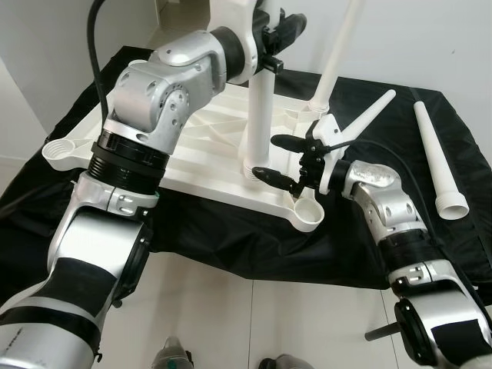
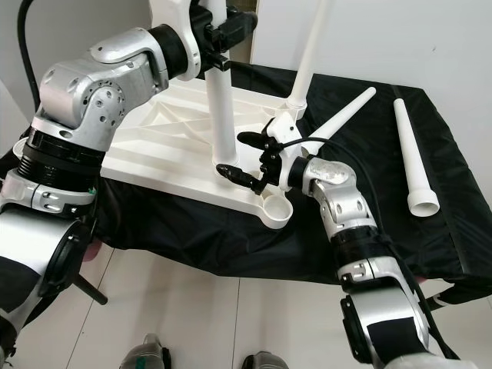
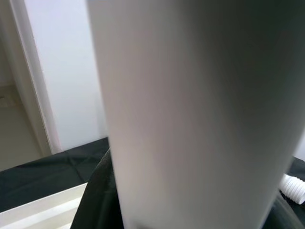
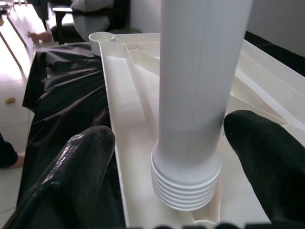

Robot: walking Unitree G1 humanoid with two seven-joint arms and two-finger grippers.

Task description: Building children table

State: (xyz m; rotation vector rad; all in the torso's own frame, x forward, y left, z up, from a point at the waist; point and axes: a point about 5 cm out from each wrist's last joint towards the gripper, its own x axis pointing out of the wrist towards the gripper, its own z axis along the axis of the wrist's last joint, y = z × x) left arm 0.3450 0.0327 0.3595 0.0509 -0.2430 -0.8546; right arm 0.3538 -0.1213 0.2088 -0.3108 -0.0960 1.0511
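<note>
Tabletop (image 1: pixel 204 165), white plastic, lies underside-up on black cloth (image 1: pixel 231 238) across centre frame; ribbed underside and corner sockets visible. One table leg (image 1: pixel 257 115) is held upright at centre, its threaded end hanging free above the tabletop; right wrist view shows the thread rings bare, with no socket around them, so judged not yet screwed in. Second leg (image 1: pixel 338 58) already upright at upper centre-right; two loose legs lie on the cloth at right, one leg tapered (image 1: pixel 370 115), one with wide end toward lower right (image 1: pixel 440 165).

Left gripper (image 1: pixel 278 38), top centre, clenched around the upright leg high up. Right gripper (image 1: pixel 283 161), centre-right, fingers (image 4: pixel 86 162) spread apart either side of the leg's base, not touching it.

Step in hand, as judged: bringing this leg to an empty corner socket. To do well: keep leg plumb from above so threads do not cross; close right fingers low on the shaft; turn until the rings disappear; watch that the tabletop does not slide on the cloth.
</note>
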